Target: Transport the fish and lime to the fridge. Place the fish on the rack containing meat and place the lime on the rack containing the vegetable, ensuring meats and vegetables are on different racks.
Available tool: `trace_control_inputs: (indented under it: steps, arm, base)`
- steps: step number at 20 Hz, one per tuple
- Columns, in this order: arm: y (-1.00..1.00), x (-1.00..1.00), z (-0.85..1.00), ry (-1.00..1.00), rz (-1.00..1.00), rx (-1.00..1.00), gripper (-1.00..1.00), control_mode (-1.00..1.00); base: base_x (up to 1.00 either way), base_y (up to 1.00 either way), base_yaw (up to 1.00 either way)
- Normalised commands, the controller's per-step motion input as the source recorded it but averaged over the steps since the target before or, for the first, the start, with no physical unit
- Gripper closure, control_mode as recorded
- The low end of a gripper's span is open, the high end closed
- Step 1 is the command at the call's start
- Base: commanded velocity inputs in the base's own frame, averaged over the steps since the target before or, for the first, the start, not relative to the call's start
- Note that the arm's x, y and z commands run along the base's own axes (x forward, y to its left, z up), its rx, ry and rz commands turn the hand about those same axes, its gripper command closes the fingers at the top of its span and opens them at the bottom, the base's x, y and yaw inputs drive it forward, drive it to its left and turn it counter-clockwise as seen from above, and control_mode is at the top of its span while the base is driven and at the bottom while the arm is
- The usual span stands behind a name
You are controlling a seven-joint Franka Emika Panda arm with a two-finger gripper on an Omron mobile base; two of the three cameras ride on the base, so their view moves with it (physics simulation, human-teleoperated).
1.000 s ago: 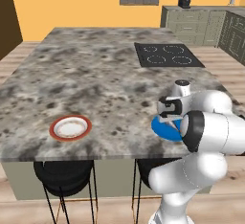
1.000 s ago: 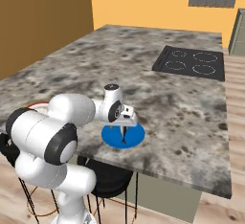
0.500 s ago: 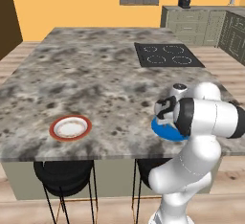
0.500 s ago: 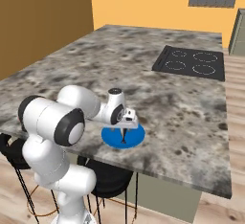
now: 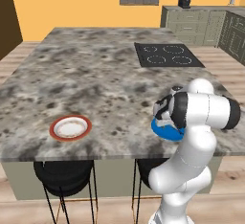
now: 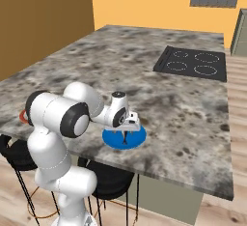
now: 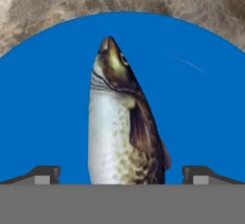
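Observation:
The fish (image 7: 122,127), brown-backed and pale-bellied, lies on a round blue plate (image 7: 201,103) near the front edge of the stone island counter (image 6: 159,99). My gripper (image 7: 122,175) hangs straight over it, open, with one fingertip (image 7: 48,174) on either side of the fish's body and not touching it. From the right base view the gripper (image 6: 126,131) points down just above the blue plate (image 6: 116,140). The blue plate (image 5: 162,131) is partly hidden behind my arm in the left base view. The lime and the fridge are out of view.
A white plate with a red rim (image 5: 71,127) sits near the counter's front left. A black cooktop (image 5: 167,54) is set into the far right of the counter. Black stools (image 5: 67,175) stand under the front edge. Grey cabinets (image 5: 201,22) line the back wall.
The arm's upper links have swung round and folded closer to the counter. The hand stays over the blue plate with its jaws just as wide.

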Motion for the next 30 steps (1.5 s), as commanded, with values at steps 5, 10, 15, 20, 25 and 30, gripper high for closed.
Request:
trace_control_inputs:
  steps: [5,10,15,20,25,30]
  arm:
    - [0.0,-0.09,-0.36,0.03,0.01,0.01,1.0,-1.0]
    - [0.0,-0.16,-0.18,0.01,0.0,0.0,1.0,-1.0]
    - [-0.02,0.0,-0.36,0.06,0.0,0.0,1.0,-1.0]
    - [-0.01,-0.04,-0.27,0.08,0.0,0.0,1.0,-1.0]
    - [-0.06,-0.52,0.26,-0.1,-0.01,0.01,1.0,-1.0]
    - [-0.07,-0.86,0.84,-0.04,-0.03,0.04,1.0,-1.0]
  base:
    - [0.0,0.0,0.0]
    - [0.0,0.0,0.0]
    - [0.0,0.0,0.0]
    - [0.0,0.0,0.0]
    - [0.0,0.0,0.0]
    - [0.0,0.0,0.0]
